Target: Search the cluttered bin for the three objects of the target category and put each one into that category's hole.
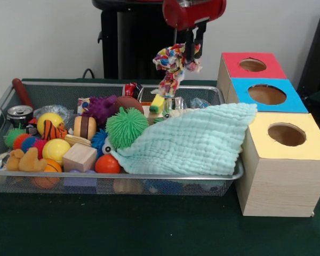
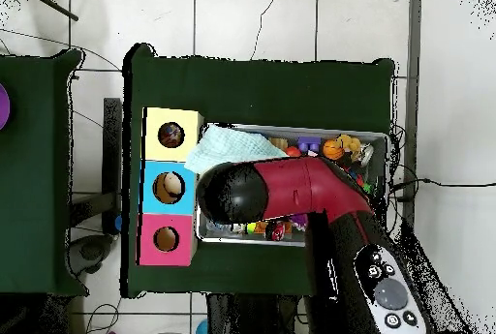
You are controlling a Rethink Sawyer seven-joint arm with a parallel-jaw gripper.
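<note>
My gripper (image 1: pixel 193 52) hangs above the back of the silver wire-mesh bin (image 1: pixel 149 176) and is shut on a multicoloured confetti-print wrapper (image 1: pixel 170 66), which dangles clear of the clutter. A clear-whitish crinkly wrapper (image 1: pixel 64 112) lies at the bin's left, behind a yellow ball. The yellow-topped box's round hole (image 1: pixel 286 134) is to the right of the bin, nearest the camera. In the overhead view the red arm (image 2: pixel 291 190) covers the gripper and much of the bin (image 2: pixel 386 156); the yellow box's hole (image 2: pixel 171 135) shows something inside.
A teal quilted cloth (image 1: pixel 197 140) drapes over the bin's right half. Green (image 1: pixel 126 127) and purple (image 1: pixel 101 108) spiky balls, a wooden block (image 1: pixel 80 157), a can (image 1: pixel 20 113) and small balls fill the left. Blue-topped (image 1: pixel 266 94) and red-topped (image 1: pixel 252 65) boxes stand behind the yellow one.
</note>
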